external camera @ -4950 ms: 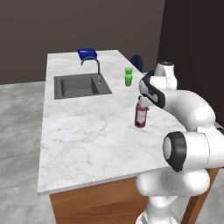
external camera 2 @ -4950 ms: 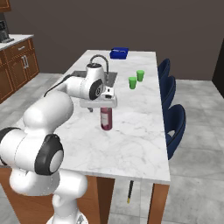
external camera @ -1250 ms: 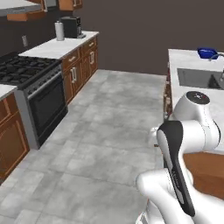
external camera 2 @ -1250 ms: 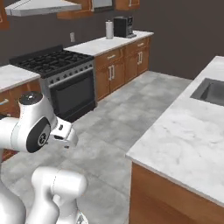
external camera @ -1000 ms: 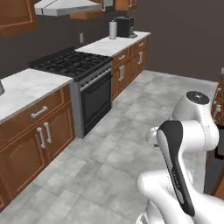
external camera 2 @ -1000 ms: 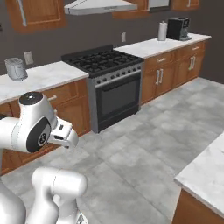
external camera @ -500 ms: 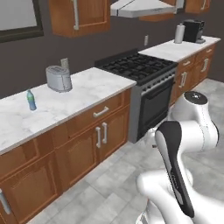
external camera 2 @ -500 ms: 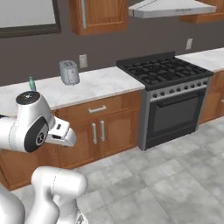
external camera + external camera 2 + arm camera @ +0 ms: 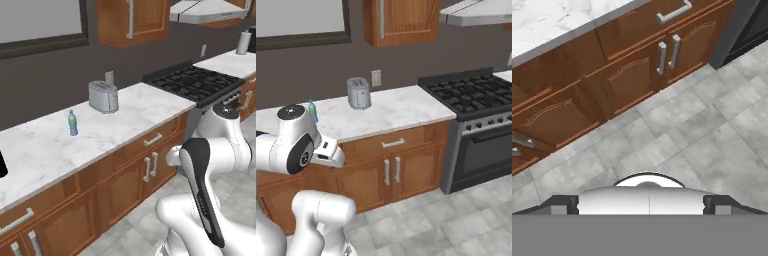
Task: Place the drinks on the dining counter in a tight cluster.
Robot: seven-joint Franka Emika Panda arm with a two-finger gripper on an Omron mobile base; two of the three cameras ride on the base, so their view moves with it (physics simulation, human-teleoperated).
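A small blue water bottle (image 9: 73,123) with a green cap stands upright on the marble wall counter (image 9: 125,125), left of a toaster. In the right base view the water bottle (image 9: 312,111) peeks out just behind my arm's wrist. The arm is folded close to the base, well short of the bottle. In the hand view my gripper (image 9: 641,204) points down at the grey tiled floor in front of the wooden cabinet doors; its fingertips (image 9: 562,203) stand wide apart, open, with nothing between them. The dining counter is out of view.
A silver toaster (image 9: 103,96) sits on the wall counter (image 9: 391,112) near the wall outlet. A black gas stove (image 9: 476,95) with an oven adjoins the counter to the right, under a range hood. Wooden drawers and doors (image 9: 662,55) line the front. The grey tiled floor (image 9: 446,220) lies open.
The whole picture has swept sideways: the base has moved, so the view has gone from the dining counter to the wall counter with toaster and bottle. The arm stays folded, gripper open.
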